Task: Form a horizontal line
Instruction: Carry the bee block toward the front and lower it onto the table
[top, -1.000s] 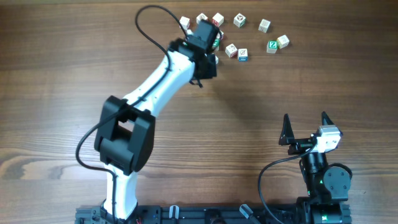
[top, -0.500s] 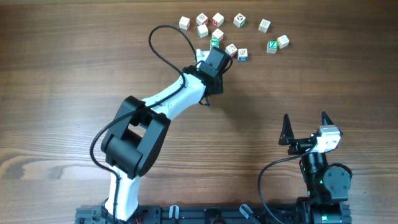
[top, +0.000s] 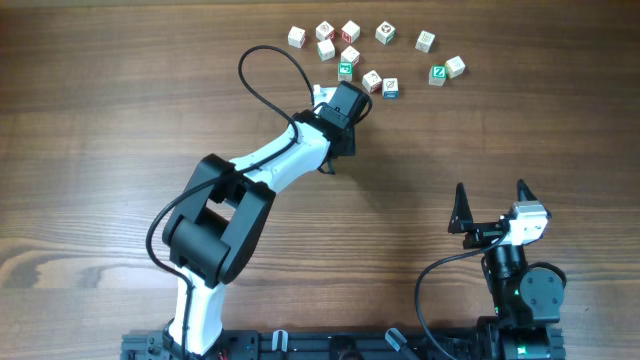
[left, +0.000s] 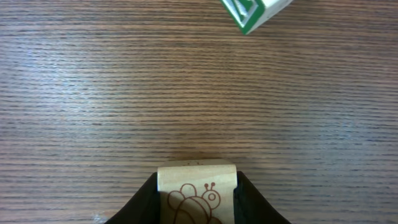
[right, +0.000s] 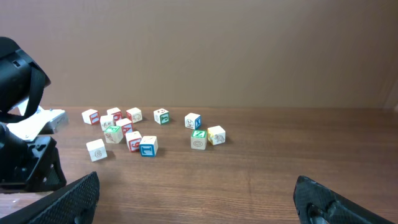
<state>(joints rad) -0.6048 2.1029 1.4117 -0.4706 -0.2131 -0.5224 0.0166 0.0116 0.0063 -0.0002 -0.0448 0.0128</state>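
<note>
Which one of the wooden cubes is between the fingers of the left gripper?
The pale cube with the brown creature drawing, clamped in the left gripper. The green-printed cube lies apart, farther ahead.

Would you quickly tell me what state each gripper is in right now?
Left gripper: closed on a wooden cube with a brown drawing.
Right gripper: open, holding nothing.

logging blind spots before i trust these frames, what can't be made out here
Left wrist view: held cube cut off by the bottom edge, green-edged cube by the top edge.
Overhead: held cube hidden under the left gripper; most prints on the scattered cubes too small to read.
Right wrist view: right gripper blurred, cut off by the bottom edge.
</note>
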